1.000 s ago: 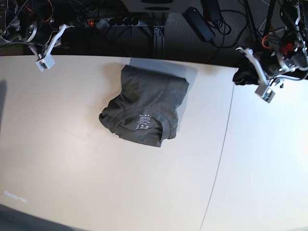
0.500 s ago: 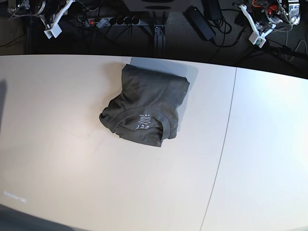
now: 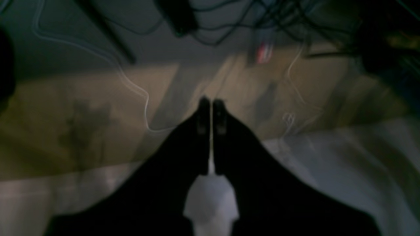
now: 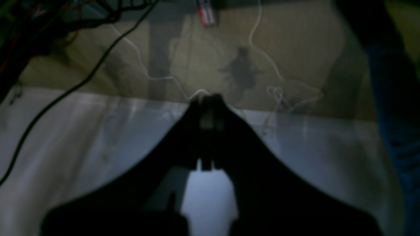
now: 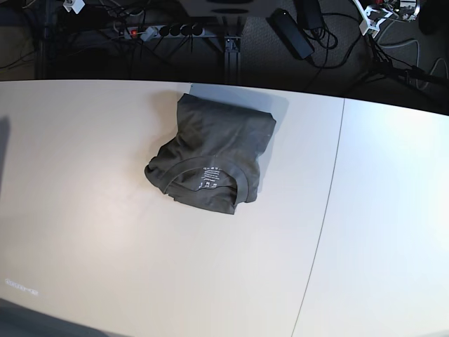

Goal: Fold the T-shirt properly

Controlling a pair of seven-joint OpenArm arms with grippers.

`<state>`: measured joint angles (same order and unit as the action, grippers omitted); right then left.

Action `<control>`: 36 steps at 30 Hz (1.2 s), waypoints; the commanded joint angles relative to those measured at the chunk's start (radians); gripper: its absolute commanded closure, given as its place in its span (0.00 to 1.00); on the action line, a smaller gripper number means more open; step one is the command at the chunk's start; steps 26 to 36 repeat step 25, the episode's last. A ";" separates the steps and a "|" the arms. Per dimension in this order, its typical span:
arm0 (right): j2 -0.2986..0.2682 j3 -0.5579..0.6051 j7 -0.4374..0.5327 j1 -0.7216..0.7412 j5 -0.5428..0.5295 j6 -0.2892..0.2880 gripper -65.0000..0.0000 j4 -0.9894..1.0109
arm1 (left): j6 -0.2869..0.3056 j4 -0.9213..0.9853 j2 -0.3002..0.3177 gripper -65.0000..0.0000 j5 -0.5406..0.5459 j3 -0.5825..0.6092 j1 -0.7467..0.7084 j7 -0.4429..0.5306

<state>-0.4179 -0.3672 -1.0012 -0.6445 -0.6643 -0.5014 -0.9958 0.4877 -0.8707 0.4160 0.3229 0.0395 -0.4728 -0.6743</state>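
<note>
Surface: a broad pale cream surface fills most of the base view; a thin dark seam runs down it, to the right of the T-shirt.
Room: beyond the surface's far edge the floor is dark and crowded with black cables; a power strip with a small red light lies beyond the T-shirt to its left, and a black adapter brick beyond it to its right.
T-shirt: the dark olive-grey T-shirt lies folded into a compact, slightly lopsided bundle on the surface, close to the far edge and left of the seam.
T-shirt, near side: the round ribbed collar curves across the bundle's near end, with small white printed label text inside it.
T-shirt, far side: flatter and squarer, with soft creases; a pale shadow falls along its right.
Left tool: the left tool has its dark jaws pressed together with nothing between them, over the floor beyond the surface, well apart from the T-shirt.
Right tool: the right tool is likewise closed and empty, over the floor beyond the surface's far edge; both wrist views are blurred.
</note>
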 commanded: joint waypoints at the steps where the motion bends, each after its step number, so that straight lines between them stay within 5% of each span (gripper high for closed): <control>1: -0.013 -0.008 -0.008 0.017 0.008 -0.017 1.00 0.039 | -0.027 0.047 0.011 1.00 -0.007 0.029 0.015 0.011; 5: -0.005 -0.008 0.000 0.156 0.026 0.007 1.00 0.219 | -0.122 0.237 -0.012 1.00 -0.024 0.175 0.174 0.114; 11: 0.046 -0.008 0.032 0.355 0.108 0.035 1.00 0.388 | -0.189 0.465 -0.136 1.00 -0.080 0.350 0.440 0.108; 17: 0.110 -0.011 -0.010 0.441 0.104 0.053 1.00 0.397 | -0.188 0.540 -0.237 1.00 -0.076 0.419 0.579 0.057; 25: 0.165 -0.011 0.003 0.470 0.104 0.052 1.00 0.390 | -0.181 0.537 -0.233 1.00 -0.077 0.426 0.586 0.131; 36: 0.165 -0.011 0.003 0.470 0.104 0.052 1.00 0.390 | -0.181 0.537 -0.233 1.00 -0.077 0.426 0.586 0.131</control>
